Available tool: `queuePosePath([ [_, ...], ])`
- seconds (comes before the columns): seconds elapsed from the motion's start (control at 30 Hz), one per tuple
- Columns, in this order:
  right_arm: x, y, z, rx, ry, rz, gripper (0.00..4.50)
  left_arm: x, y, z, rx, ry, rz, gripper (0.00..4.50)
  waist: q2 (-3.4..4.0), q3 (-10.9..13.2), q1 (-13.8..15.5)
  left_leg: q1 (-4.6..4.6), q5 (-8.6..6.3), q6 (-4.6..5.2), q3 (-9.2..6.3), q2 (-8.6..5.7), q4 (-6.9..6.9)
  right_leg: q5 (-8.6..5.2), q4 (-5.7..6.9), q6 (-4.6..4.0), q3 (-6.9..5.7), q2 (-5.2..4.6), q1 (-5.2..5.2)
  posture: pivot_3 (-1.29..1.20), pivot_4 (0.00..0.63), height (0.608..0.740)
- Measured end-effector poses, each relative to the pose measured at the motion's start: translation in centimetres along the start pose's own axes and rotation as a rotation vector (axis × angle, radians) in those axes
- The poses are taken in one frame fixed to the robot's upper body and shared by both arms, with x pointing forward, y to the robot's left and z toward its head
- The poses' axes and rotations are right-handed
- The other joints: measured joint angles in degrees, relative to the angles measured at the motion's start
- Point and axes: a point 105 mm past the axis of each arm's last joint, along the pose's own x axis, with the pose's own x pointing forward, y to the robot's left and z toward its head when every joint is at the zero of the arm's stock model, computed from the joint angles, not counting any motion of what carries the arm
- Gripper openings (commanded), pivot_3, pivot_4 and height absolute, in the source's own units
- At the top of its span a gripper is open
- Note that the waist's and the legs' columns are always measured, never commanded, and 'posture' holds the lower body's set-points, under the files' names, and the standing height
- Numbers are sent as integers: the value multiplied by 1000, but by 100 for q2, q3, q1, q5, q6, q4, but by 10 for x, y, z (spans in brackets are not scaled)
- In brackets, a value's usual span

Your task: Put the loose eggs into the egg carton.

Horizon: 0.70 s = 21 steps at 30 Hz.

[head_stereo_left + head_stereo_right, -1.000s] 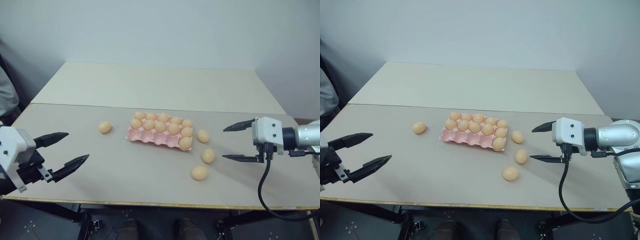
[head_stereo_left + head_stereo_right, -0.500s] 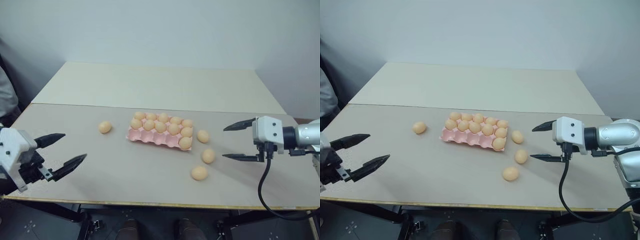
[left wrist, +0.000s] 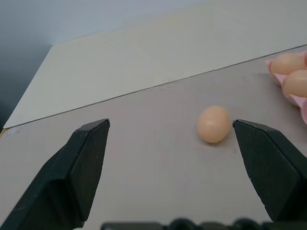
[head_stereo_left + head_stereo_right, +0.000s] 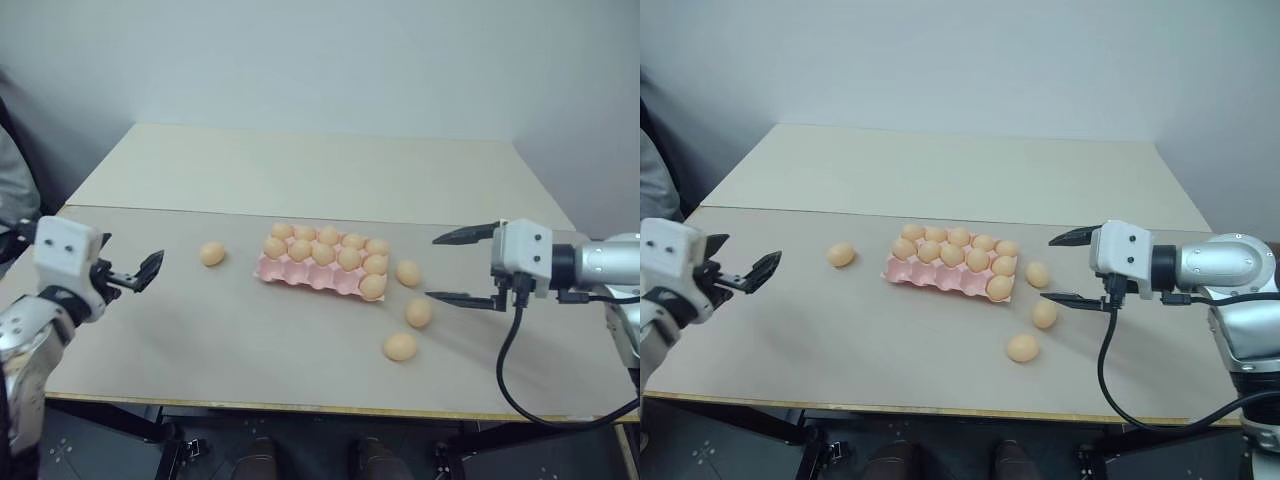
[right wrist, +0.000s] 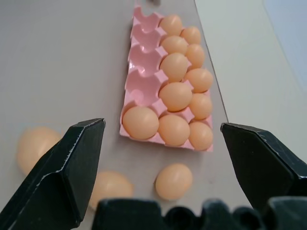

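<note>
Approaching stage, nothing gripped yet: left gripper (image 3: pixel 170 143) spread wide, lined up on lone pale orange-tan matte egg (image 3: pixel 214 124) left of flat pink moulded egg carton (image 4: pixel 300 273); right gripper (image 4: pixel 462 267) likewise agape beside three loose eggs (image 4: pixel 419 312). Next: advancing, straddling, closing gently.

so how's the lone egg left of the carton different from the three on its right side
The lone egg lies by itself on the table beyond the egg carton's left end, in front of the open left gripper. The three eggs lie in a loose line off the carton's right end, near the open right gripper. All four are the same pale orange, still outside the carton.
</note>
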Motion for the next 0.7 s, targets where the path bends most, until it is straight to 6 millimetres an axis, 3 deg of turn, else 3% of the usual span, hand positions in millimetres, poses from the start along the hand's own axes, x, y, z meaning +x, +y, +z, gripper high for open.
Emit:
queuePosePath([
  [0.33, 8, 8, 11, 7, -13, 0, 4500, 67, -35, -19, -43, 30, -147, 4484, -3, -1, 2, -8, 1, 1, -3, -2, 1, 27, -1, -32, -3, 2, -1, 0, 150, 740],
  [0.7, -8, 18, 12, 39, 37, -20, 4500, 101, -47, -25, -30, 49, -228, 4484, -4, -1, 1, -8, 1, 1, -4, -3, 4, 9, 0, 6, -3, 2, 1, 0, 150, 740],
])
